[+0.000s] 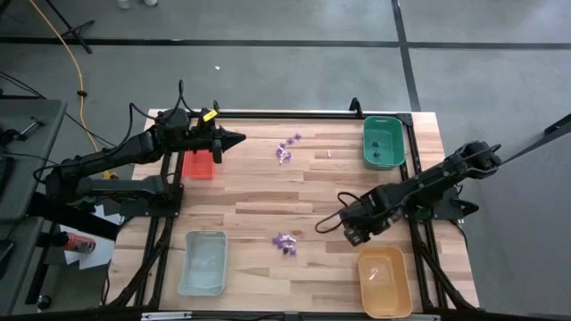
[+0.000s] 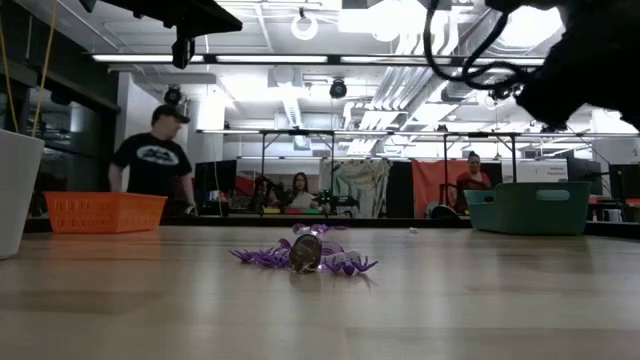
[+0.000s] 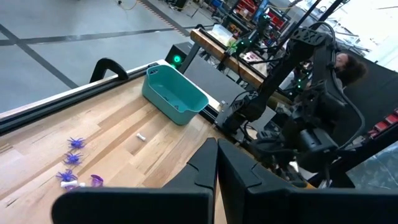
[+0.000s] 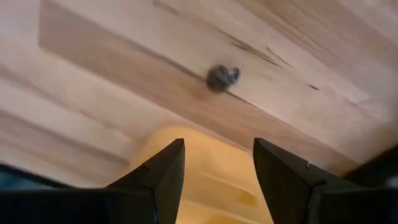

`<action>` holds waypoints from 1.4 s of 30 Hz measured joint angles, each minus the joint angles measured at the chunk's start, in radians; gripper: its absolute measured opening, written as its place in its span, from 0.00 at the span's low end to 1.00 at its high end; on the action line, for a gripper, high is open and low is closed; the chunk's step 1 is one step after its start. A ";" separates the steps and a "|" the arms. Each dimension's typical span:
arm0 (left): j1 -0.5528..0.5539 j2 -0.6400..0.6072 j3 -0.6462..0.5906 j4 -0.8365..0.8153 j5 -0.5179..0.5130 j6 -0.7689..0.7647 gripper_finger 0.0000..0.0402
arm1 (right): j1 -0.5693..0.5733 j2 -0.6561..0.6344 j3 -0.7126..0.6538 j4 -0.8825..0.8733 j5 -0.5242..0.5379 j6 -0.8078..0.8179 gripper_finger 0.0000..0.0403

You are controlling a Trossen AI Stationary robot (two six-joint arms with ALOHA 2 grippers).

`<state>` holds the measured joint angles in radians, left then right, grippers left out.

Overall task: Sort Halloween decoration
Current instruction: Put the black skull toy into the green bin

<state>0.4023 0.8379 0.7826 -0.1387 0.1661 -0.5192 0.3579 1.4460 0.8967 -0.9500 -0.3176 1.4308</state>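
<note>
The Halloween decoration lies in two small heaps of purple pieces: one (image 1: 286, 149) at the far middle of the table, one (image 1: 284, 241) at the near middle with a dark piece (image 2: 306, 252) in it. A tiny whitish piece (image 1: 328, 154) lies alone near the green tray. My left gripper (image 1: 234, 138) hovers shut over the far left, above the red tray (image 1: 199, 166), with nothing in it. My right gripper (image 1: 368, 234) points steeply down over the right middle, open and empty. A dark round piece (image 4: 222, 76) rests on the wood beyond its fingers.
A green tray (image 1: 384, 141) stands at the far right, a pale blue tray (image 1: 203, 261) near left, an orange tray (image 1: 385, 281) near right, close under my right gripper (image 4: 217, 146). Bare wood lies between the heaps. People stand in the room beyond the table.
</note>
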 joint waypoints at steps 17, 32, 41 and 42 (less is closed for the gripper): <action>0.000 0.000 0.000 0.000 0.000 0.021 0.00 | -0.011 0.000 -0.229 0.310 0.053 0.398 0.46; 0.000 0.000 0.000 0.000 0.000 0.026 0.00 | -0.011 0.041 -0.240 0.340 0.040 0.429 0.46; 0.000 0.000 0.000 0.000 0.000 0.026 0.00 | -0.011 0.075 -0.237 0.348 0.041 0.431 0.46; 0.000 0.000 0.000 0.000 0.000 0.025 0.00 | -0.011 0.075 -0.237 0.346 0.042 0.431 0.46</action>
<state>0.4023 0.8379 0.7826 -0.1383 0.1658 -0.4938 0.3466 1.5214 0.6598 -0.6036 -0.2755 1.8618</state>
